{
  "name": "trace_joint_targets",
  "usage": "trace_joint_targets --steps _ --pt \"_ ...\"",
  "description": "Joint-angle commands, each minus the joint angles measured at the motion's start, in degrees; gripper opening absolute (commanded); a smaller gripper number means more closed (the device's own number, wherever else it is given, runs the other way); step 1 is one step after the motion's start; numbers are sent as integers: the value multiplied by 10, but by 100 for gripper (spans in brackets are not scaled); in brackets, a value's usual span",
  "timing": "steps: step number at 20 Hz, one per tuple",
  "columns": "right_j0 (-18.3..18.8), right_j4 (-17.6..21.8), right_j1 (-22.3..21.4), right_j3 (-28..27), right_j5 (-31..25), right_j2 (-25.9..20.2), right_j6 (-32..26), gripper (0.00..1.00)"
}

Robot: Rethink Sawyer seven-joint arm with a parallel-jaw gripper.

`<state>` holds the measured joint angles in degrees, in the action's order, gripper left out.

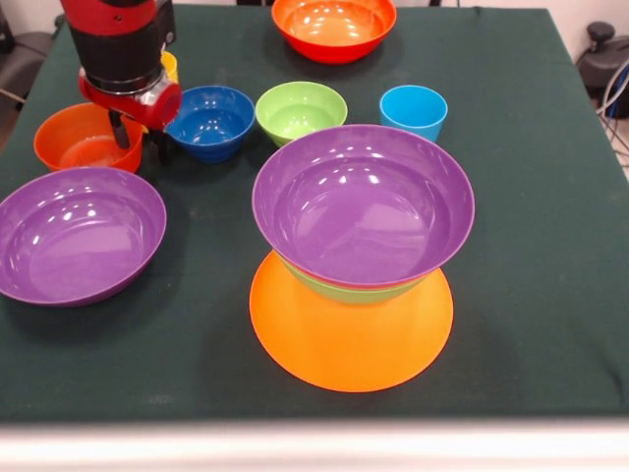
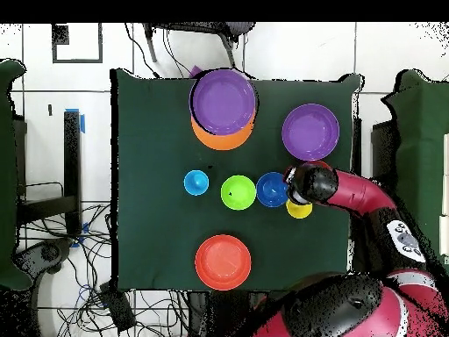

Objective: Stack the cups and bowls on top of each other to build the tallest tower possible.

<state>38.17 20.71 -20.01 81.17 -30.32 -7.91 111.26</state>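
Observation:
The tower stands at the front middle: a big upturned orange bowl (image 1: 349,339) (image 2: 219,138) as base, a green bowl (image 1: 344,290) on it, and a big purple bowl (image 1: 362,202) (image 2: 224,100) on top. My gripper (image 1: 139,140) (image 2: 296,181) is open and empty, low astride the rim of a small red-orange bowl (image 1: 74,138), beside the dark blue bowl (image 1: 209,121) (image 2: 271,190). The yellow cup (image 1: 170,65) (image 2: 299,210) is mostly hidden behind the arm. A small green bowl (image 1: 300,110) (image 2: 238,192) and the light blue cup (image 1: 413,108) (image 2: 195,182) stand in the same row.
A second purple bowl (image 1: 79,234) (image 2: 310,132) sits upright at the front left. A large red-orange bowl (image 1: 334,27) (image 2: 223,261) sits at the far edge of the green table cloth (image 1: 531,295). Cables and chairs surround the table.

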Motion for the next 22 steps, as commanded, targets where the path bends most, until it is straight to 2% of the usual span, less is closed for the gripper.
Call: trace_joint_targets --steps 1,10,16,17,22 --pt "-3 61 41 -1 54 -42 -58 100" --pt "-12 76 40 -20 49 -35 -65 100" --pt "-14 82 42 -14 55 -28 -57 100" --pt "-11 83 43 -17 52 -32 -59 0" --pt "-1 80 42 -14 22 -53 -85 0"
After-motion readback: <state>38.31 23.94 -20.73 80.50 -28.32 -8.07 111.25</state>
